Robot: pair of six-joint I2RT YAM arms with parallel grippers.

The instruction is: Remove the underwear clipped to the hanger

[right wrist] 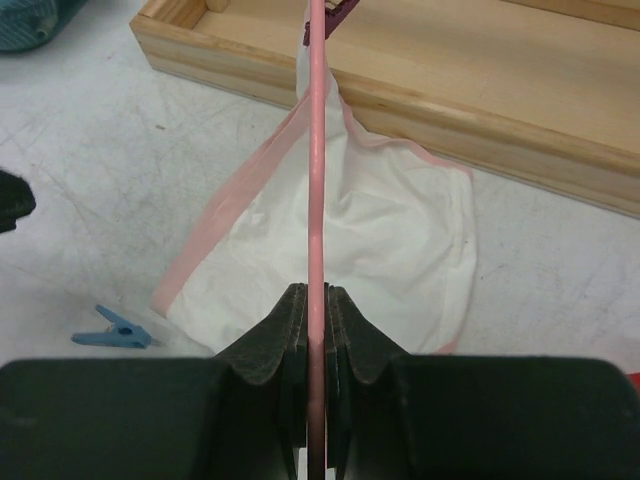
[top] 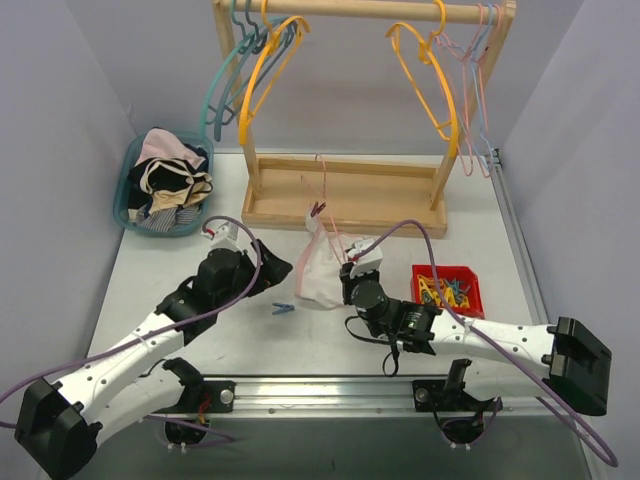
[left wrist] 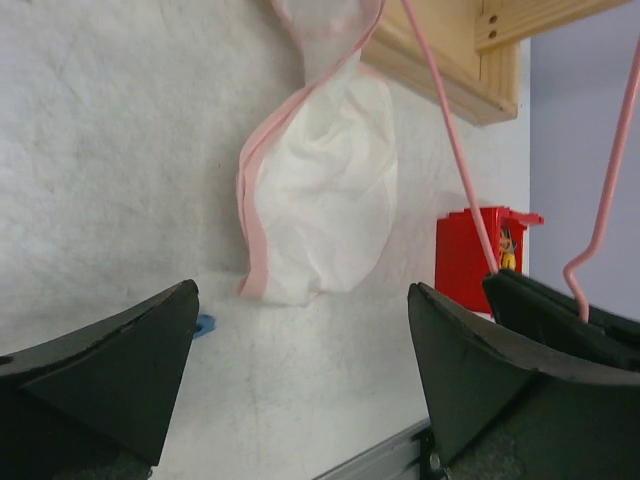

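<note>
Carefully now: your right gripper (right wrist: 316, 295) is clamped tight on the wire of the pink hanger (right wrist: 316, 150), holding it tilted up off the tabletop (top: 140, 270). The pale briefs (right wrist: 390, 250) hang from that wire by a dark-red clip (right wrist: 335, 8), just in front of the wooden rack (top: 400, 190), and their lower edge seems to rest on the tabletop. Your left gripper (left wrist: 302, 295) is wide open and empty, facing the cloth from nearby.

Hold the hanger steady and bring the left in high, close under the clip. Take a thick fold there and pull away from the wire without snagging it.

The clip is cut off at the top of the right wrist view and absent from the left wrist view. You cannot tell whether a second clip holds the cloth. The black briefs cannot be picked out with certainty.
</note>
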